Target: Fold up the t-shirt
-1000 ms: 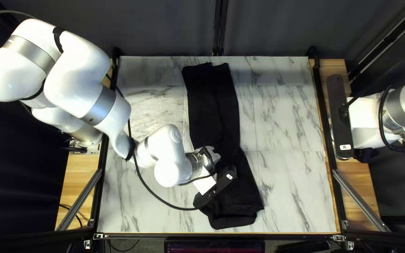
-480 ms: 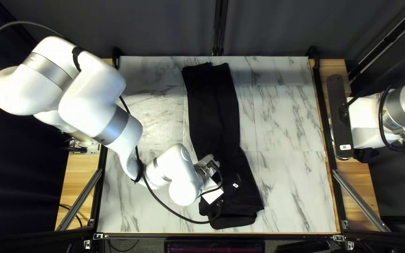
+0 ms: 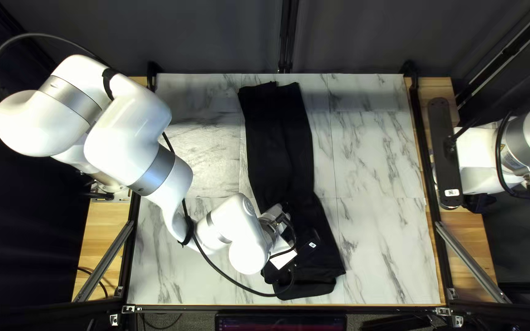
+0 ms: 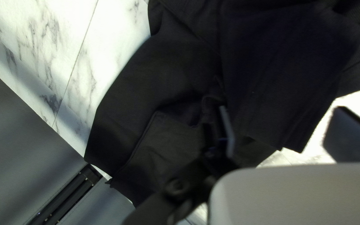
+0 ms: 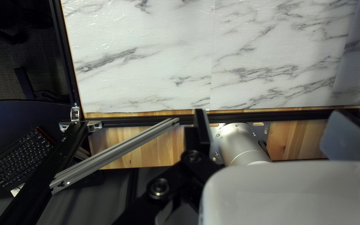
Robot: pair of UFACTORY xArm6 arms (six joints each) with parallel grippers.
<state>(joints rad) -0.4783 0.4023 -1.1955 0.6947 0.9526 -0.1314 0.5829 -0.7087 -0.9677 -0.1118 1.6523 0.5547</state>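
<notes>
The black t-shirt point(image 3: 280, 147) lies as a long narrow strip from near the table's far edge toward its near edge, wider at the near end. Over that near part is my left gripper point(image 3: 308, 250), its fingertips hidden from above. In the left wrist view my left gripper point(image 4: 287, 129) is open, one finger against or just above the dark cloth point(image 4: 176, 79), the other apart from it over bright table. My right gripper point(image 3: 446, 153) is beyond the table's right edge. The right wrist view shows my right gripper point(image 5: 276, 129) open, holding nothing.
The marbled table top point(image 3: 381, 159) shows on both sides of the cloth. My left arm point(image 3: 240, 239) crosses the table's near-left area, its cable looping beside it. Black frame rails and a metal brace point(image 3: 473, 260) run along the right side.
My left arm and gripper have moved right and toward the near edge, over the cloth's near part. The cloth shows no clear shift, and my right arm is still.
</notes>
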